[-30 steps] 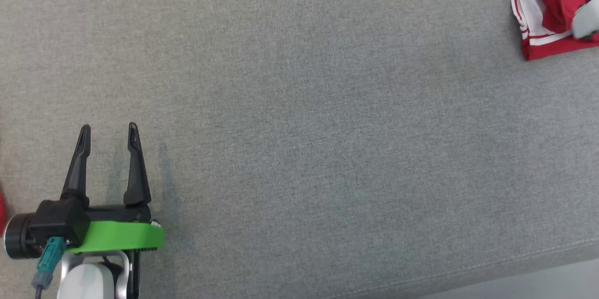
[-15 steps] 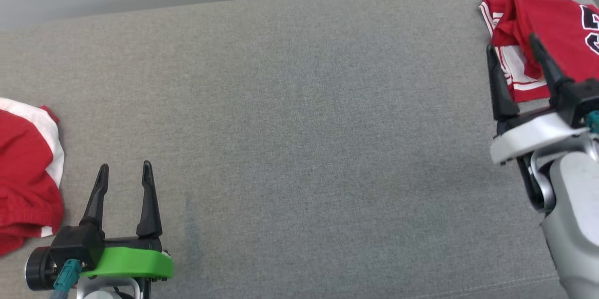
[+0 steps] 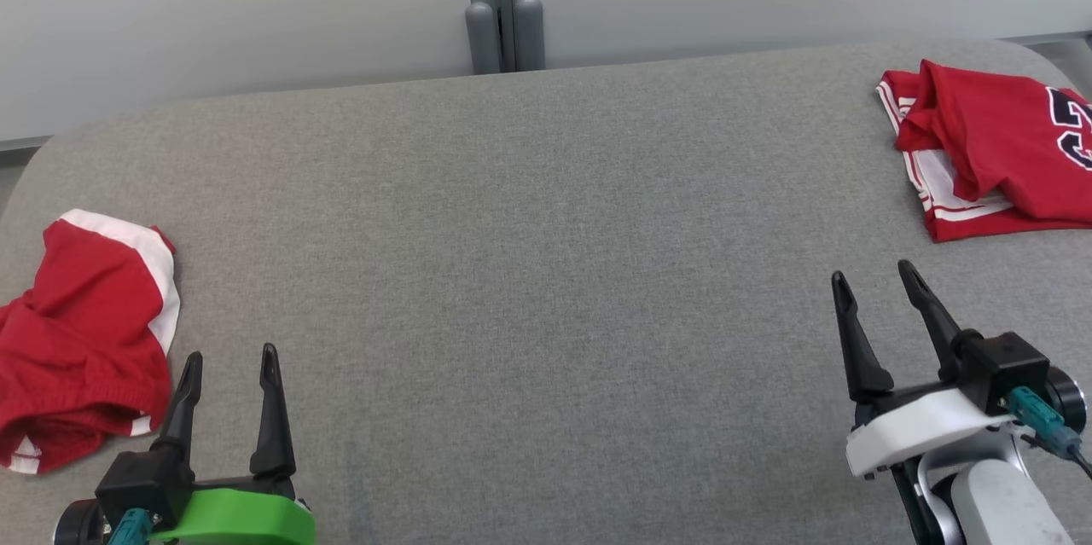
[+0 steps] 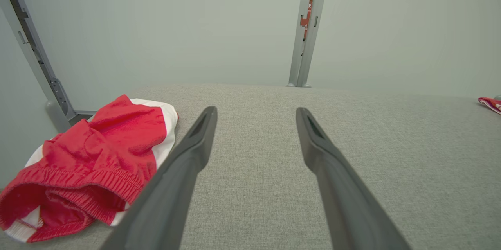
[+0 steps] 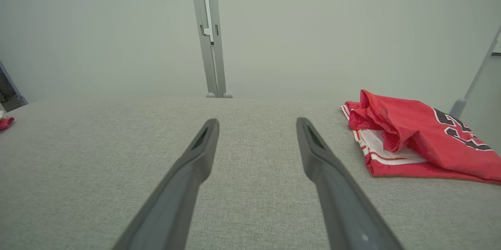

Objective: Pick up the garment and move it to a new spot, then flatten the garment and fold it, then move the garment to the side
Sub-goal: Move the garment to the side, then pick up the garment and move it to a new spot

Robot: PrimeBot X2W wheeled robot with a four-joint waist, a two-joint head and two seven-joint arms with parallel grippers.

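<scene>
A crumpled red and white garment (image 3: 81, 332), shorts with an elastic waistband (image 4: 98, 152), lies at the left edge of the grey cushioned surface (image 3: 546, 272). My left gripper (image 3: 230, 353) stands open just to its right, apart from it, fingers (image 4: 188, 164) empty. A second red garment (image 3: 990, 144), a jersey with black numerals, lies folded at the far right (image 5: 415, 140). My right gripper (image 3: 872, 272) is open and empty, below and left of the jersey, not touching it.
A pale wall with a grey vertical post (image 3: 503, 16) runs behind the surface. The surface's rounded corners fall off at the far left and far right. A metal frame leg (image 4: 51, 97) stands beyond the shorts.
The head camera has tilted up, bringing the back wall and both garments into view. My right gripper has drawn back from the jersey toward the front edge. Both grippers stay open.
</scene>
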